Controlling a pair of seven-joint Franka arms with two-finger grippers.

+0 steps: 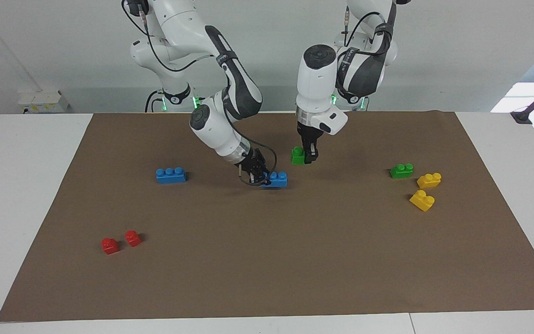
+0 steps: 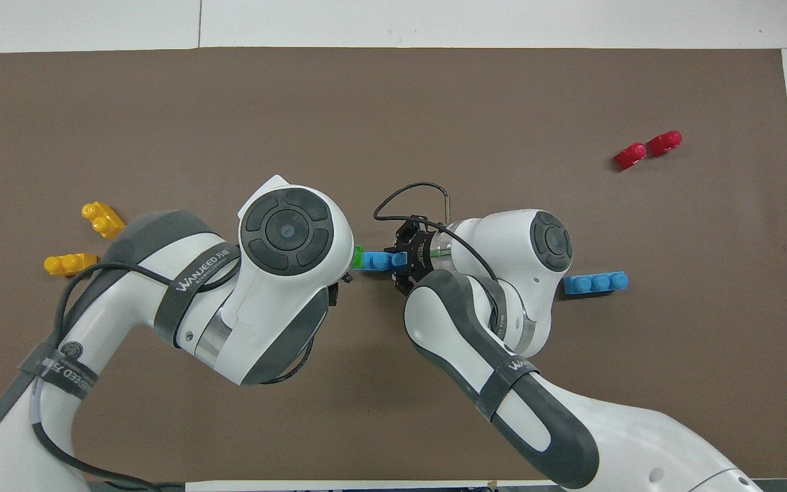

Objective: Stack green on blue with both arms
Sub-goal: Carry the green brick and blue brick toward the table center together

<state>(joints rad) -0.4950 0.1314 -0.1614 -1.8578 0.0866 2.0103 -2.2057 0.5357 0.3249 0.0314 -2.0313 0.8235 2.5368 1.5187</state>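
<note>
My right gripper point(image 1: 262, 179) is shut on one end of a blue three-stud brick point(image 1: 277, 178) and holds it low over the middle of the mat; the gripper point(image 2: 404, 262) and brick point(image 2: 380, 260) also show in the overhead view. My left gripper point(image 1: 309, 157) is shut on a green two-stud brick point(image 1: 298, 156), up in the air just beside and a little above the blue brick's free end. In the overhead view only a sliver of this green brick point(image 2: 359, 257) shows, and the left gripper is hidden under its arm.
A second blue brick point(image 1: 170, 175) lies toward the right arm's end. A second green brick point(image 1: 401, 170) and two yellow bricks point(image 1: 429, 180) point(image 1: 422, 200) lie toward the left arm's end. Two red bricks point(image 1: 110, 245) point(image 1: 132, 238) lie farther from the robots.
</note>
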